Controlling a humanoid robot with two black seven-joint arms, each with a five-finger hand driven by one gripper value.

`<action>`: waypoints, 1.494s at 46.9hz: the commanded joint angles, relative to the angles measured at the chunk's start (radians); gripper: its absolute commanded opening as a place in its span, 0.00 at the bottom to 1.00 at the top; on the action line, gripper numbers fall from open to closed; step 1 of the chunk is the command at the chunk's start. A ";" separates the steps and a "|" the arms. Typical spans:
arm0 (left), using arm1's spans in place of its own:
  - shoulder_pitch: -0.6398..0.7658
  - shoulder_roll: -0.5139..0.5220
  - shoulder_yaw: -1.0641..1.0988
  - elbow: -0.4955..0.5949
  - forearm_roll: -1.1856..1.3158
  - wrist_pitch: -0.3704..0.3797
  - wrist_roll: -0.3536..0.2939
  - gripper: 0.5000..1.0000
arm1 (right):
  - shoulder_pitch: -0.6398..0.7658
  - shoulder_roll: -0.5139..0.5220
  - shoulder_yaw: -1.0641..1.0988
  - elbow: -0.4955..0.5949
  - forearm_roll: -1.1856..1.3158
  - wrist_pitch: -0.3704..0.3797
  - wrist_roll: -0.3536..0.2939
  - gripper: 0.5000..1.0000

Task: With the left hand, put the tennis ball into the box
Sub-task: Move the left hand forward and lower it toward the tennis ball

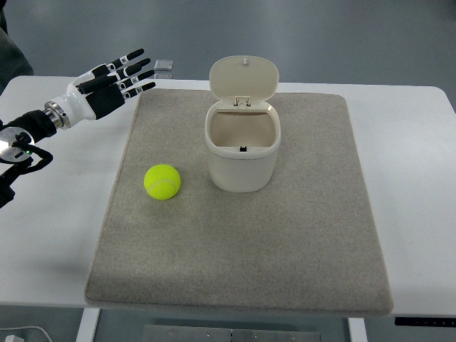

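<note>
A yellow-green tennis ball (162,182) lies on the grey mat (299,242), left of a cream box (243,148). The box stands upright at the mat's middle back with its hinged lid (244,79) flipped open; its inside looks empty. My left hand (117,80) comes in from the left edge and hovers over the table's back left corner, well behind and left of the ball. Its fingers are stretched out straight and hold nothing. The right arm does not show.
The mat lies on a white table (413,142). A small clear object (164,66) sits at the table's back edge, just right of my left fingertips. Floor shows beyond the back and front edges.
</note>
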 commanded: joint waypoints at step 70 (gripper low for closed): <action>-0.084 0.251 0.011 -0.367 1.012 -0.058 -0.339 0.94 | 0.000 0.000 0.000 0.000 0.000 0.000 0.000 0.88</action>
